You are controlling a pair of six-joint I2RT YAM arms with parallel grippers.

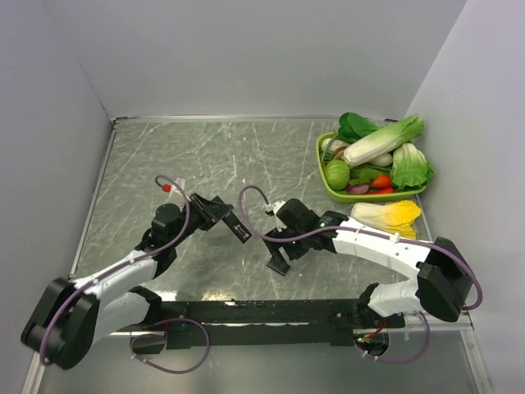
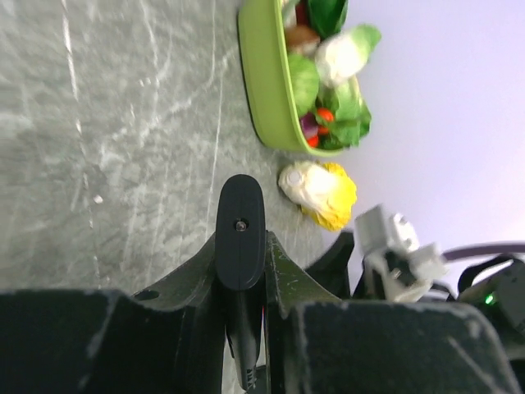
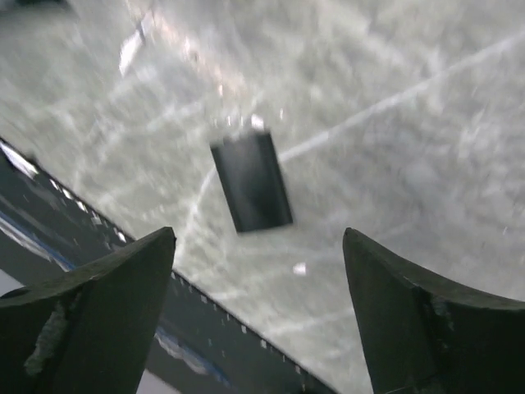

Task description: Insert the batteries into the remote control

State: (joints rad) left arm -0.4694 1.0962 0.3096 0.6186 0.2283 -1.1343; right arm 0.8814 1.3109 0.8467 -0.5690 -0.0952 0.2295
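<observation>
The remote control (image 1: 239,226) is a slim black bar gripped edge-on in my left gripper (image 1: 220,213), lifted off the marble table. In the left wrist view the remote (image 2: 239,230) sticks out past the gripper (image 2: 243,275), whose fingers are closed on it. My right gripper (image 1: 279,249) is open and empty, hovering over a small flat black rectangular cover piece (image 1: 277,264). In the right wrist view that cover (image 3: 251,182) lies on the table ahead of the gripper (image 3: 258,238), between the lines of its spread fingers. No batteries are visible in any view.
A green basket (image 1: 325,182) of toy vegetables stands at the right back, with a yellow-white cabbage (image 1: 389,217) in front of it. A black mounting rail (image 1: 271,310) runs along the near edge. Grey walls close in the table.
</observation>
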